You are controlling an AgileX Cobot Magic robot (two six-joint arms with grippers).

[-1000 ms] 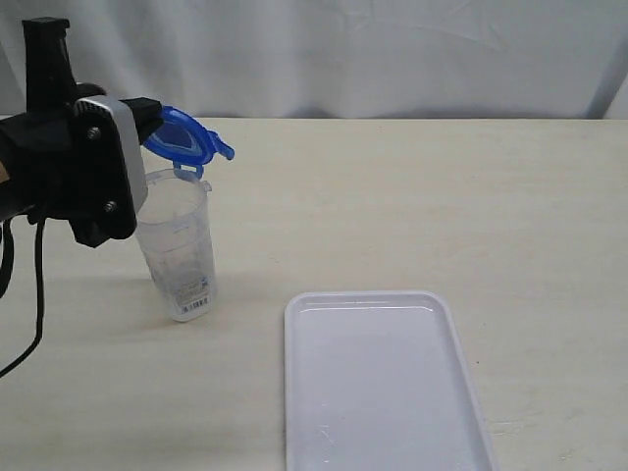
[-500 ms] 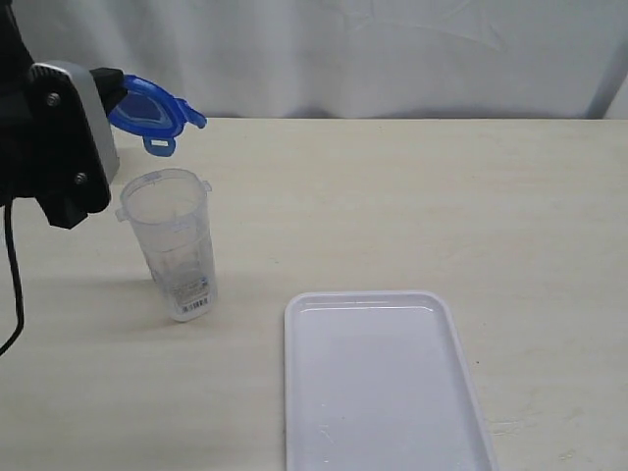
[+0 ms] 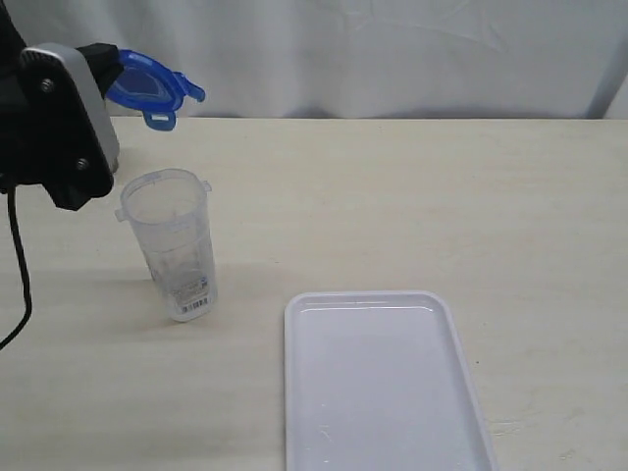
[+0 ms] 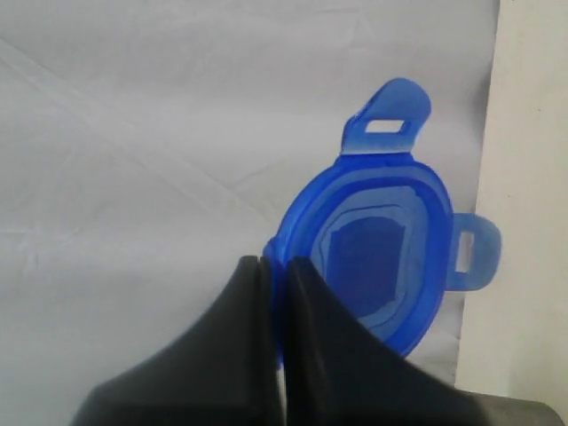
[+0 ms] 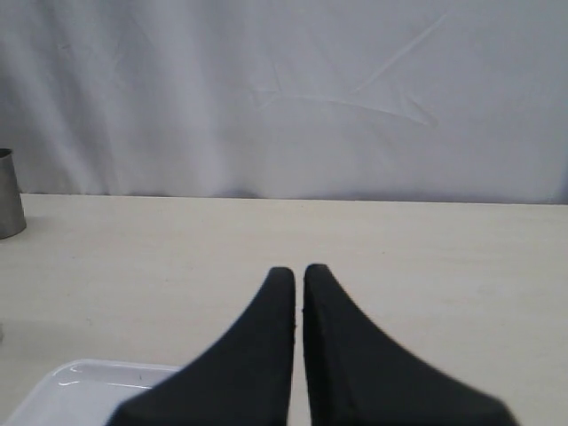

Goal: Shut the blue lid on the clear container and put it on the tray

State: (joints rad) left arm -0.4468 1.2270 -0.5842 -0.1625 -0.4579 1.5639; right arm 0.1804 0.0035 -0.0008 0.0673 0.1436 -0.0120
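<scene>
The left hand (image 4: 277, 271) is clamped on the very edge of the blue lid (image 3: 147, 88), holding it up in the air at a tilt. In the exterior view it sits higher than the mouth of the clear container (image 3: 177, 245) and off to its left. The container stands upright and open on the tabletop (image 3: 442, 196), beside the tray (image 3: 383, 392) but apart from it. What worries me most is that pinch: with so little of the rim between the fingers, the lid could swing or slide out as it is carried over and pressed down. Coming in tilted, it might land crooked, with one of its flaps tucked under or caught on the flange, so it would never seat squarely. The container looks tall, narrow and light, and nothing braces it. A push that is even a little off centre could tip it or send it skidding across the tabletop, perhaps into the tray's rim. The right hand (image 5: 298, 275) is clenched tight on nothing, hovering near a corner of the tray, so it can't steady anything until it opens. Later, I'd guess the smooth clear wall could slip in a grip during the lift onto the tray.
</scene>
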